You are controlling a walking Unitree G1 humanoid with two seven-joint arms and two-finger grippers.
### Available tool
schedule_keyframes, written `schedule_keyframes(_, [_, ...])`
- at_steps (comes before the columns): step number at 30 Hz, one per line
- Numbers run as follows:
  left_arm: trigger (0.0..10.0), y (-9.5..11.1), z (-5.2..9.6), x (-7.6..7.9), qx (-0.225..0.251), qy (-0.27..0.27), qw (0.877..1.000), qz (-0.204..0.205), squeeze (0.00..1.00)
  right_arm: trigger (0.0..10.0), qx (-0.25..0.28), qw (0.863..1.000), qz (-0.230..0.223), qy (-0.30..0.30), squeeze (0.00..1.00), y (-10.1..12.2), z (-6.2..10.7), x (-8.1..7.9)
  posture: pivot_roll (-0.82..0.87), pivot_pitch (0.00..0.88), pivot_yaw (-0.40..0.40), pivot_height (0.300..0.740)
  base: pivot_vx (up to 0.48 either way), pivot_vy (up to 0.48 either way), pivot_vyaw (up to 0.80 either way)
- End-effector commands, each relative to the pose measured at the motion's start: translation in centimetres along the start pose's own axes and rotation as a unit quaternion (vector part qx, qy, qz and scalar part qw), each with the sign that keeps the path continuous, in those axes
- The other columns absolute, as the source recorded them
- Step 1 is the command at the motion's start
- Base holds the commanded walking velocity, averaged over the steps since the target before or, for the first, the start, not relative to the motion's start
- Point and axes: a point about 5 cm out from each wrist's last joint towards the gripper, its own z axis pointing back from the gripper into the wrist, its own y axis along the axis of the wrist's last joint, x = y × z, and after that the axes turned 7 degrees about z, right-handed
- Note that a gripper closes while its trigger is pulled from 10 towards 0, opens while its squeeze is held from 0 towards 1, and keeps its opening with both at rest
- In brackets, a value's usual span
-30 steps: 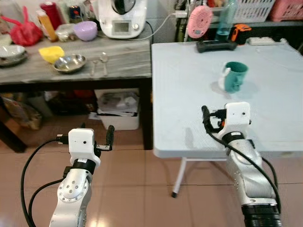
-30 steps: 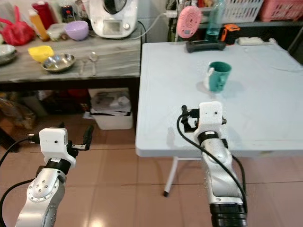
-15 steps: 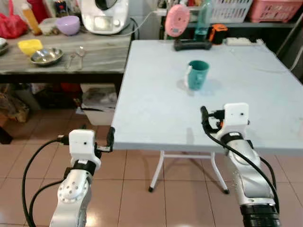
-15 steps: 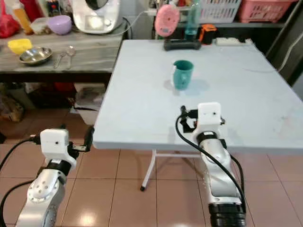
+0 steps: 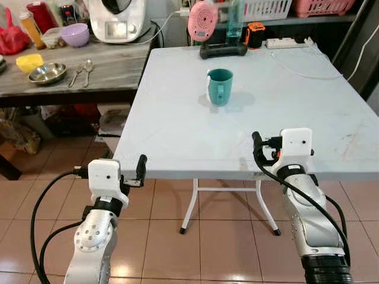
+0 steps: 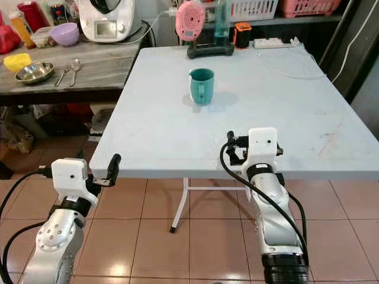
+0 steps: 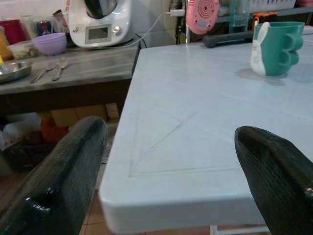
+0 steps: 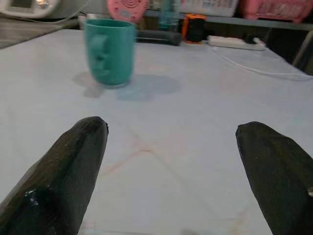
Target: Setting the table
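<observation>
This is a home, in the part where people cook and eat. A big white folding table [image 5: 177, 124] stands on a floor of reddish-brown tiles [image 5: 172, 248]. A green mug [image 5: 219, 86] sits on it. Beside it is a grey wooden counter [image 5: 89, 83] with a white kitchen machine [image 5: 116, 21], a purple bowl [image 5: 75, 34], a yellow bowl [image 5: 29, 61], a metal bowl [image 5: 47, 73] and spoons [image 5: 80, 72]. Pink and white baskets [image 5: 299, 6] sit on a shelf at the back.
</observation>
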Motion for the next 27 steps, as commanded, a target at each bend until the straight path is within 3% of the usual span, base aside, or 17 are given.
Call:
schedule_keyframes(1, [10.0,0.45,0.1,-0.25,0.01,-0.002,1.0,-0.001,0.0,10.0,0.01,1.0,0.0,0.009,0.0,0.43,-0.1,-0.48,-0.11,0.086,0.076,0.74,0.319,0.0,0.0])
schedule_keyframes(27, [10.0,0.36,0.28,0.58,0.01,-0.032,0.999,0.01,0.0,10.0,0.017,1.0,0.001,0.019,0.0,0.5,0.08,-0.71,-0.11,0.086,0.071,0.74,0.414,0.0,0.0])
